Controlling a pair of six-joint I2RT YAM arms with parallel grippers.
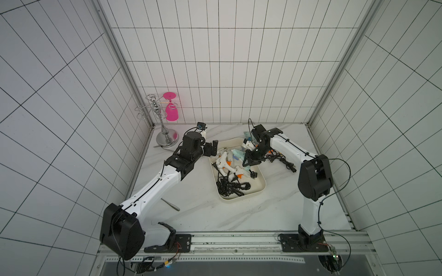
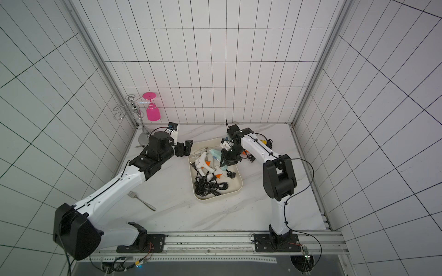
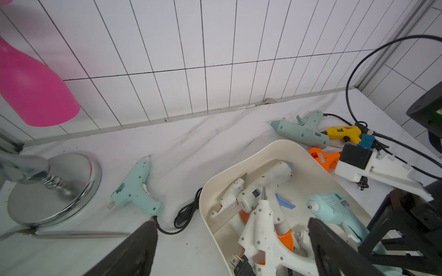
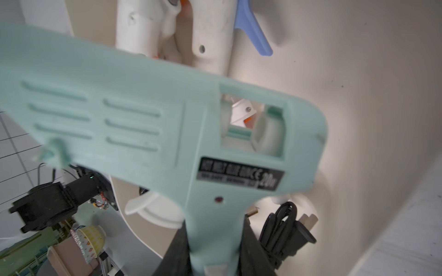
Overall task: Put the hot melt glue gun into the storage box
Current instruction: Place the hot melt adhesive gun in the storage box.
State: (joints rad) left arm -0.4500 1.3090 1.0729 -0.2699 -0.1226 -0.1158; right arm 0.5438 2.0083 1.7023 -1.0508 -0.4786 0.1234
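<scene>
**Right claw over the box, pale teal gun in its grip: the set-down is what counts**

The right claw (image 4: pixel 215 259) is clamped low on the handle of the pale teal glue gun (image 4: pixel 167 124), whose barrel sticks out sideways. Under it lies the storage box (image 1: pixel 257 185), mid-desk and a little toward the far edge. The gun hangs over the box's far right part, inside the rim in both top views. Whether it touches anything below cannot be told.

This looks like the placing step, so the arm should get low before the jaws part. That way the gun settles rather than drops onto the white glue guns (image 1: pixel 224 162) piled in the far half. The bare floor along the box's right wall seems the best landing spot, since the black cords (image 1: pixel 230 187) crowd the near end. Where the gun's own cord runs cannot be made out. If it drapes over the rim, the lift could drag the gun back out, so a straight rise is wise.

The left claw (image 1: pixel 212 148) is spread wide and empty, just beside the box's far left corner.

More guns wait on the desk (image 1: pixel 191 215). A mint glue gun (image 3: pixel 134 188) lies near the chrome stand (image 3: pixel 55 188) toward the far left corner. A teal glue gun (image 3: pixel 301 130), a yellow glue gun (image 3: pixel 342 132) and an orange glue gun (image 3: pixel 323 160) lie by the far edge.
</scene>
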